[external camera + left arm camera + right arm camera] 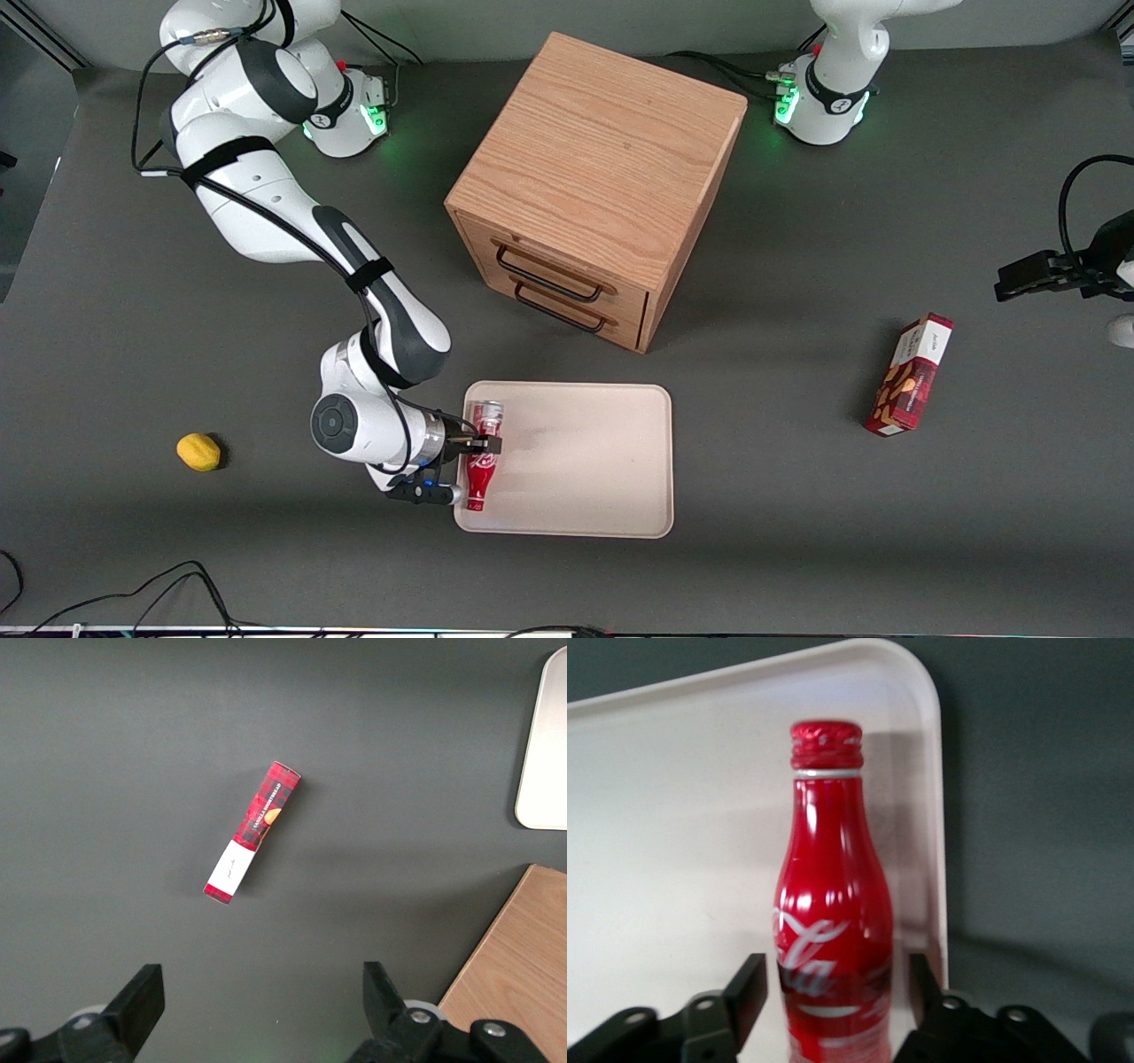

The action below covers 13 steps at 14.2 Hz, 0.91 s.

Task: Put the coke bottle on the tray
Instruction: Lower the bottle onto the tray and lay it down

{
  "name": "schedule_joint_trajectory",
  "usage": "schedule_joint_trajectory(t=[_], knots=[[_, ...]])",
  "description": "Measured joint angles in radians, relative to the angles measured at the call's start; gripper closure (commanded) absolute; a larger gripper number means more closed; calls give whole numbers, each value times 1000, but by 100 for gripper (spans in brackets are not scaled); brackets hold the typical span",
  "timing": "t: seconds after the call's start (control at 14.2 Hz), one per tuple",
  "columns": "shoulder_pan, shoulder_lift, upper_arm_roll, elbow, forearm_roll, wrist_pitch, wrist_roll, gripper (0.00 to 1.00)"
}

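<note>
The slim red coke bottle point(479, 462) with white script lies over the working-arm edge of the flat cream-beige tray point(594, 461), cap nearest the front camera. The end effector point(477, 443) straddles its lower body, fingers point(749, 988) slightly parted, apparently releasing. Placement looks nearly complete; only withdrawal remains.

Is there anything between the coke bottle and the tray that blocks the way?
Nothing visible does. The coke bottle is already over the tray, near its edge toward the working arm's end, with the gripper around its body. The tray beside it is bare.
</note>
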Motion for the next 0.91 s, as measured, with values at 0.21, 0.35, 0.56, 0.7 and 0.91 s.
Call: schedule_joint_trajectory(t=[0.21, 0.35, 0.56, 0.7, 0.91], knots=[[6, 1, 0, 0, 0, 1, 7, 0], [6, 1, 0, 0, -2, 2, 7, 0], [6, 2, 1, 0, -8, 2, 7, 0], [6, 2, 1, 1, -9, 3, 7, 0], [5, -3, 1, 19, -15, 7, 7, 0]])
